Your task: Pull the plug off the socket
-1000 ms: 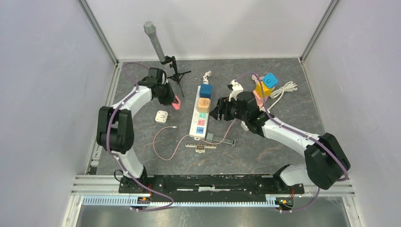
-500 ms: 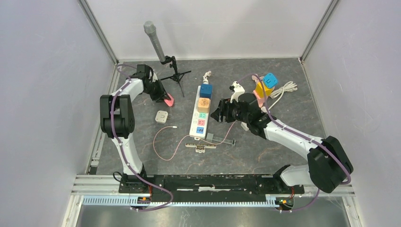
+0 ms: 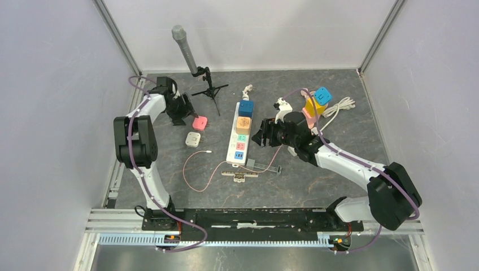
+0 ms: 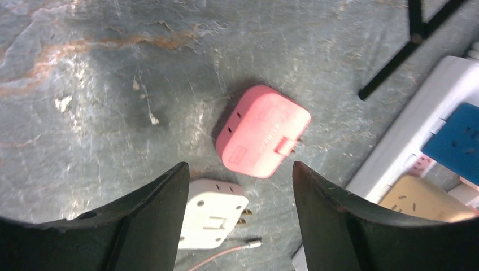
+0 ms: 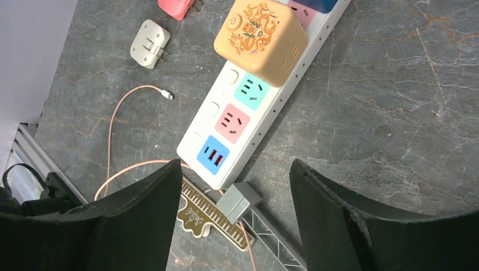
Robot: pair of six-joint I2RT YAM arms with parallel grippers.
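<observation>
Currently the white power strip [image 3: 235, 151] lies with its long axis running from the near side of the table toward the far wall, between the two arms. Two plugs are seated in it: the tan cube adapter with a printed pattern [image 5: 261, 39] and, one place farther along, the blue cube plug [image 3: 245, 108].

The right gripper [image 5: 234, 169] hangs just beside the strip on its right side, fingers spread, nothing between them. In the right wrist view the tan cube adapter lies ahead of the fingers, along the strip's axis and roughly on the centre line of the gap.

The left gripper [image 4: 240, 169] is also spread and empty. It hangs well to the left of the strip, over the flat pink plug [image 4: 262, 131], which lies loose on the stone-patterned table [image 4: 113, 84] with its pins showing. A white plug [image 4: 212, 214] lies just beside the pink one, toward the near edge.

Judgement: the right arm is the nearer to both seated plugs. Its next approach should run forward along the strip, with the fingers set across the tan cube adapter's side faces, and the pull should go straight up, away from the strip's face.
</observation>
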